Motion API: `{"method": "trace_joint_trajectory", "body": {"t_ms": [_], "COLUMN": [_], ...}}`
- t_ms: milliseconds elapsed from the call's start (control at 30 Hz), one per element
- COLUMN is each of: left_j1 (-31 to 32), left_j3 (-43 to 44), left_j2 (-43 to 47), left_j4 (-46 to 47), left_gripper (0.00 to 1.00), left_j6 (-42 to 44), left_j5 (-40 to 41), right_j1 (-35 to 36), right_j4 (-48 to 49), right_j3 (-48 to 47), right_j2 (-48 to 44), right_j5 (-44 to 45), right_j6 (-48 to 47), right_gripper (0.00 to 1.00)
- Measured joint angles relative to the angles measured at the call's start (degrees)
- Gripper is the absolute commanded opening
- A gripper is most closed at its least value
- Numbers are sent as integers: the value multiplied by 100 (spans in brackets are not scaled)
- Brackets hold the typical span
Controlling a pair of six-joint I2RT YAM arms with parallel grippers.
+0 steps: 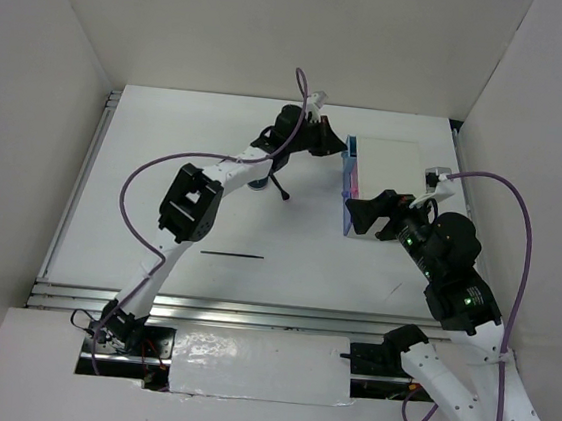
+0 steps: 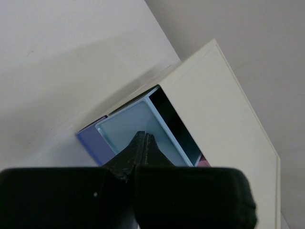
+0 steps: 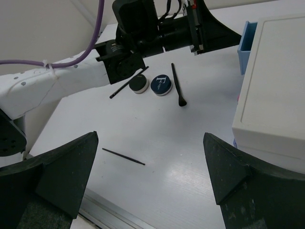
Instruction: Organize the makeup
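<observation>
Shows the left gripper [image 2: 144, 137] pinched fully shut with nothing between its fingers, tips at the front face of the open light-blue drawer [image 2: 136, 125] of the white box [image 2: 224, 124]. Puts that box at the far right of the table [image 1: 166, 158], drawer fronts facing left. Finds the right gripper [image 3: 150, 143] spread wide and empty, hovering over the table by the box's near left corner. Leaves the makeup out on the table, left of the box:
- 2 round ones close together, a black compact [image 3: 139, 84] and a blue-topped compact [image 3: 161, 85]
- a black brush [image 3: 177, 87] just right of them
- a thin black stick [image 3: 125, 85] slanting past the black compact's left edge
- 1 thin black pencil [image 3: 123, 156] alone, well apart, nearer the arm bases
</observation>
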State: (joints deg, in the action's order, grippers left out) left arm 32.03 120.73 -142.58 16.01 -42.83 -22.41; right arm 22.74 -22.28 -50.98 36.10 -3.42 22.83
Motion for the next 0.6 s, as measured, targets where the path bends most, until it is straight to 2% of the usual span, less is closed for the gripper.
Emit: {"method": "trace_joint_trajectory", "body": {"t_ms": [600], "left_j1": [103], "left_j3": [-63], "left_j2": [-181], "left_j4": [868], "left_gripper": [9], "left_j6": [-476], "left_j5": [-570], "right_j1": [0], "right_j4": [0], "right_j3": [0], "right_j2": [-35], "right_j5": [0], "right_j6": [0], "right_gripper": [99]}}
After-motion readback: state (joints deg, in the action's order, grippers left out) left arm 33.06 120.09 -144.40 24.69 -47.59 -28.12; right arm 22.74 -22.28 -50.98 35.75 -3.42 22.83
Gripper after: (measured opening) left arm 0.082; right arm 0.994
